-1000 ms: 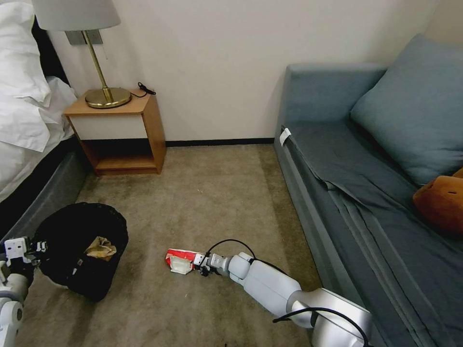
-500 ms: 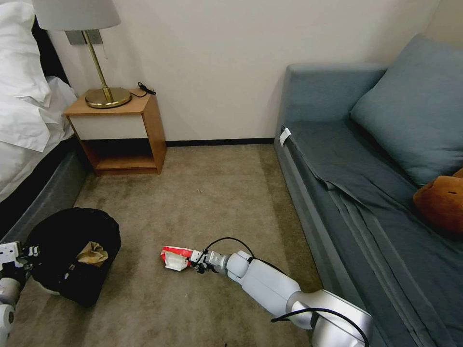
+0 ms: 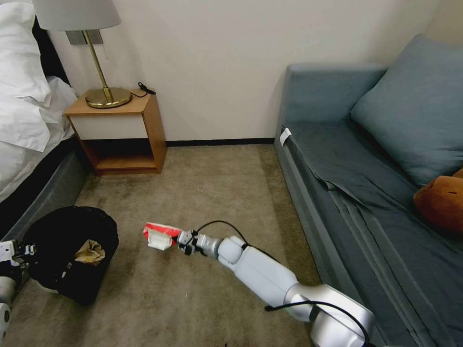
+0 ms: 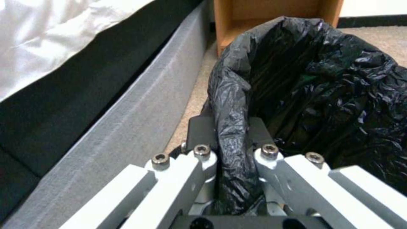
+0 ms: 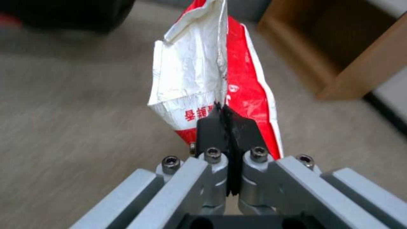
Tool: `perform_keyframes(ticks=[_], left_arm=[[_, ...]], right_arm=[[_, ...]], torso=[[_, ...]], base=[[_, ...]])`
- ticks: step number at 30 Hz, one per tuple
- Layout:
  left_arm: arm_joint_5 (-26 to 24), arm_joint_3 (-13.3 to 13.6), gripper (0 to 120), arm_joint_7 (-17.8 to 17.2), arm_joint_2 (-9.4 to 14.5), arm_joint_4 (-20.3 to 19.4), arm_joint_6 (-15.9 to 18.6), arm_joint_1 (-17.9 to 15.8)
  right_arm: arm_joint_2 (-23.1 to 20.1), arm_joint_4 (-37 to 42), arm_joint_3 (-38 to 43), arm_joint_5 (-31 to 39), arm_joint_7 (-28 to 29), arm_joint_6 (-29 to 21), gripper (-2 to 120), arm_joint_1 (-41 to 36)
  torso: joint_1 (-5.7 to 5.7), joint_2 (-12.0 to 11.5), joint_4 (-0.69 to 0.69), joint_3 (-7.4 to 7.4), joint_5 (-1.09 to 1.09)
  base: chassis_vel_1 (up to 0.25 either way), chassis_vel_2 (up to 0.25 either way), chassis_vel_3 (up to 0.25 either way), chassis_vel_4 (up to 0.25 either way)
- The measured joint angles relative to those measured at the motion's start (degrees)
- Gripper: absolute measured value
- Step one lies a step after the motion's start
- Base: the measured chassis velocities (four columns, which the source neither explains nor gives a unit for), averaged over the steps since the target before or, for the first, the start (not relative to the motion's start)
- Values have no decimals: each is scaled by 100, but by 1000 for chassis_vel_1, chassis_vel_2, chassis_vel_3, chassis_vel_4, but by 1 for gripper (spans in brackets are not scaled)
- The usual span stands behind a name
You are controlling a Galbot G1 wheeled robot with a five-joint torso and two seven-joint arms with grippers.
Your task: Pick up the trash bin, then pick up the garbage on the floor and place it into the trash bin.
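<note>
Right claw (image 3: 179, 239) clamped on the red-and-white wrapper (image 3: 159, 234); since a second ago it's lifted off the carpet and swung toward 9 o'clock, closer to the trash bin (image 3: 67, 253). Left claw (image 4: 231, 133) pinches the bin's bag rim. Crumpled brown paper (image 3: 89, 250) already inside. Wrapper shows red print, unreadable.

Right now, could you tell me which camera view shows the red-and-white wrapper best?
The right wrist view: the red-and-white wrapper is seen close up, pinched at its edge by the right claw. The head view shows it small, above the carpet short of the trash bin. The left wrist view shows the bin's black liner instead.
</note>
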Motion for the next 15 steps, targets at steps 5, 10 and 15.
perform_keyframes(ticks=[5, 10, 15], left_arm=[[56, 110, 4, 55, 8, 15, 13, -71], [106, 315, 4, 52, 9, 6, 46, -266], [127, 473, 4, 26, 6, -62, 70, -434]], right_arm=[[1, 329, 184, 50, -53, 88, 0, 295], [-148, 1005, 183, 419, -111, 30, 0, 718], [-352, 1730, -106, 896, -137, -234, 0, 845]], torso=[[0, 0, 2, 0, 0], [0, 0, 1, 0, 0], [0, 0, -1, 0, 0]], base=[[0, 0, 0, 0], [0, 0, 0, 0], [0, 0, 0, 0]])
